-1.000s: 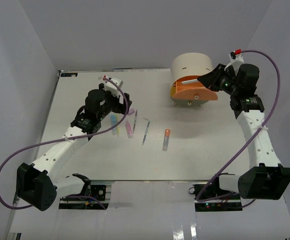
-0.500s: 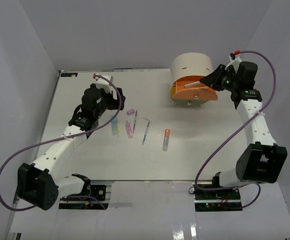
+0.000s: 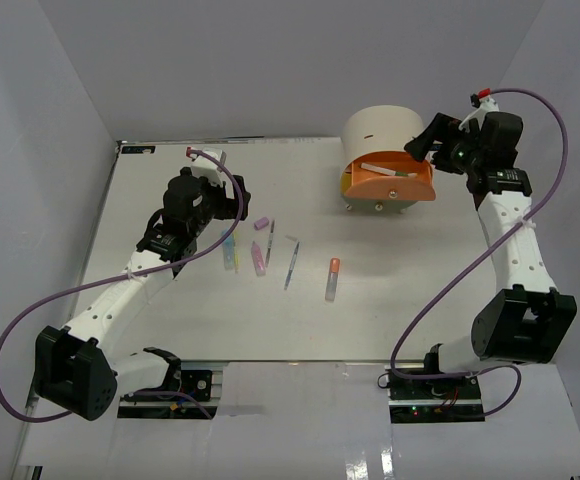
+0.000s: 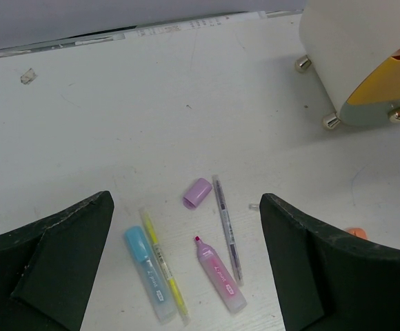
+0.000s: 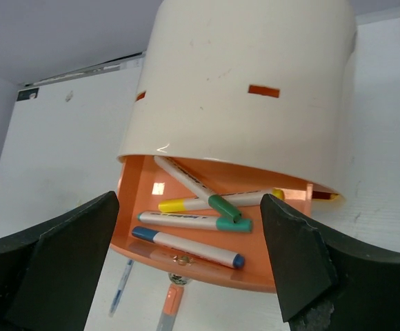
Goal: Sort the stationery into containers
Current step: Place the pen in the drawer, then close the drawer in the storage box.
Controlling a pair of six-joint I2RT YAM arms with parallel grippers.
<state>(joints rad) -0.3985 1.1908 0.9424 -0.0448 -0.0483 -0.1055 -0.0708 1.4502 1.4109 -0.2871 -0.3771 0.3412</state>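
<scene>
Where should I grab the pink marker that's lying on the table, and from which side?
Grip the pink marker across its barrel near the middle, coming straight down from above. It lies flat, so only its long sides can be pinched. In the left wrist view a thin pen lies close along its right side, so that finger has little room. The other side is freer.

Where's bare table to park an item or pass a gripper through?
Bare: the near strip of the table below the orange-capped marker; the stretch between that marker and the right arm; the far edge between left gripper and organiser. Crowded: the pen cluster by the pink marker, and the open orange drawer.
</scene>
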